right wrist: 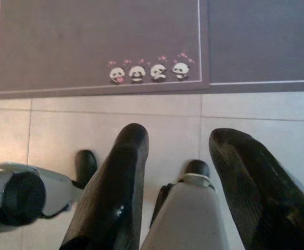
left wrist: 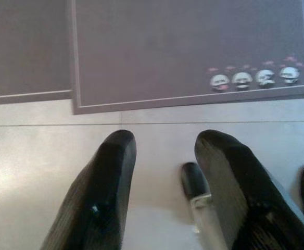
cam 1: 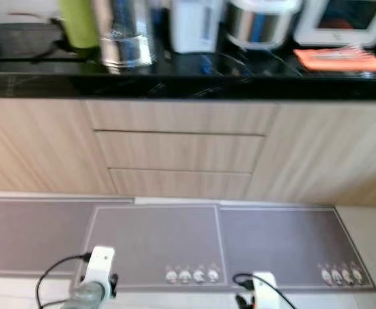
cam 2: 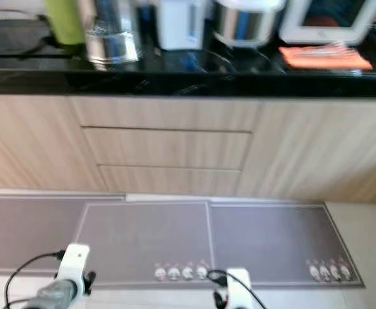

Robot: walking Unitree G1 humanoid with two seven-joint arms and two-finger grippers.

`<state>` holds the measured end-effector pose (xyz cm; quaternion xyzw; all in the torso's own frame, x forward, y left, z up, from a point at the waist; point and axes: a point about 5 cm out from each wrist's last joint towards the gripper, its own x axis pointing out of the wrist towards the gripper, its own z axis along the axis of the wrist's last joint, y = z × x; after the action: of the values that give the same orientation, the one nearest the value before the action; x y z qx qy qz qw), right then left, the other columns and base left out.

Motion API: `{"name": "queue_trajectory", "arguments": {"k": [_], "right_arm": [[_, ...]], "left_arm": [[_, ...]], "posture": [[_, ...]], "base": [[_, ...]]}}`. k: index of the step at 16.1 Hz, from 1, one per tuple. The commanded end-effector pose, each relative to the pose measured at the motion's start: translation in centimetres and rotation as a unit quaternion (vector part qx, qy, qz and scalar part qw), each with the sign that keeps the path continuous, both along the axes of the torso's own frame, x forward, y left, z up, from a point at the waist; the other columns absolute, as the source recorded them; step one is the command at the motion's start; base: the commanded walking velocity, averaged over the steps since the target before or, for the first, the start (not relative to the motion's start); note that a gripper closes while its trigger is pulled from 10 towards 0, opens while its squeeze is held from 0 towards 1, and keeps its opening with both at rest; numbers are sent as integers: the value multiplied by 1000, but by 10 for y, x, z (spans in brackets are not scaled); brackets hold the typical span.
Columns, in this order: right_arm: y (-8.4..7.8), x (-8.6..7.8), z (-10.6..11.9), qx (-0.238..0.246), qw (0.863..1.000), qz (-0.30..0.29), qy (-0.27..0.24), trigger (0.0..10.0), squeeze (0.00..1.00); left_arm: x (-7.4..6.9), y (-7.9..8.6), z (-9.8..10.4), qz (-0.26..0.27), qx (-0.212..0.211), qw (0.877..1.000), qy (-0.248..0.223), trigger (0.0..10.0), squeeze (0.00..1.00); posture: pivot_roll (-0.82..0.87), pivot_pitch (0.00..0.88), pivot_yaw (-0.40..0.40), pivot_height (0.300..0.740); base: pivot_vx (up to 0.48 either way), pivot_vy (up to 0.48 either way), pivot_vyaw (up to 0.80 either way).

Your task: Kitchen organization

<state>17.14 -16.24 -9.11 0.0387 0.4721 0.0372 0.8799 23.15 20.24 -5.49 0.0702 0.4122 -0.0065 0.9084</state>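
Step in hand, as I judge it: approach. I stand facing the kitchen surface [cam 1: 188, 87], nothing picked up, no item of the organizing job yet singled out.

Left fingers [left wrist: 165, 151]: spread apart, gap bare, pointing down at the floor tile [left wrist: 48, 151]. Right fingers [right wrist: 178, 151]: likewise apart, nothing between them. Both arms hang low at my sides.

Things to be organized sit along the back of the surface, well above and beyond my fingers:
- green cylinder [cam 1: 78, 22], matte, upright, at my left;
- shiny metal vessel [cam 1: 125, 35], round, mirror-bright wall, just beside the green one;
- white boxy appliance [cam 1: 194, 24], smooth plastic;
- round steel cooker [cam 1: 260, 22], banded in blue;
- white-framed appliance [cam 1: 346, 19] at my right, with an orange cloth [cam 1: 340, 59] lying flat in front of it, soft and folded.

The surface is black, glossy, reflective. Below it, pale wood-grain cabinet fronts and three shallow drawers [cam 1: 178, 151], closed, no handles that I can make out. On the floor, grey mats [cam 1: 156, 241], thin-bordered, with a row of small panda prints [right wrist: 149, 71] near the edge. Tiles pale, smooth.

Next move, by my reckoning: close in on the surface, raise one arm to its height, choose an item. The metal vessel looks slick; the cloth should pinch easily.
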Motion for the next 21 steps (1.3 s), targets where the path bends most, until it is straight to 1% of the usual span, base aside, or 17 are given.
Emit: {"name": "queue_trajectory", "arguments": {"k": [1,2,3,4,6,7,9,12,16,19,21], "right_arm": [[-3,4,2,-16,1000,5,-2,10000,0],[4,8,3,-20,1000,15,-1,10000,0],[8,9,3,-16,1000,14,-1,10000,0],[-1,5,2,-9,1000,-7,1,10000,0],[-4,5,2,-10,1000,-10,0,10000,0],[-9,2,1,-9,1000,-11,2,10000,0],[-11,1,1,-11,1000,-12,3,10000,0],[-11,0,1,-10,1000,-16,4,10000,0],[-8,0,0,-6,1000,-17,5,10000,0],[-5,2,1,-1,1000,-19,2,10000,0],[-5,4,2,0,1000,-23,-1,10000,0]], "left_arm": [[-5,-1,-3,-6,3,1000,10,10000,0],[-5,-1,-4,-7,2,1000,10,10000,0],[-5,-2,-4,-8,2,1000,10,10000,0],[-5,-2,-4,-8,1,1000,9,10000,0],[-4,-3,-3,-9,1,1000,8,10000,0],[-4,-4,-3,-11,0,1000,8,10000,0],[-5,-4,-4,-13,1,1000,10,10000,0],[-8,-6,-6,-17,1,1000,16,10000,0],[-8,-7,-6,-26,3,1000,16,10000,0],[-8,-3,-6,-32,9,999,18,10000,0],[-5,-2,-4,-36,11,999,16,10000,0]], "posture": [[-34,0,-10,740],[-33,0,-14,740],[-33,0,-15,740],[-32,0,-16,740],[-37,0,-21,740],[-41,0,-23,740],[-55,0,-21,740],[-68,0,-10,740],[-66,0,-1,740],[-77,0,21,740],[-79,0,26,740]], "base": [[0,-322,0],[0,-319,800],[0,-322,800],[0,-319,0],[0,-319,0],[0,-319,0],[0,-319,0],[0,-319,0],[0,-318,0],[0,-317,0],[0,-321,0]]}}
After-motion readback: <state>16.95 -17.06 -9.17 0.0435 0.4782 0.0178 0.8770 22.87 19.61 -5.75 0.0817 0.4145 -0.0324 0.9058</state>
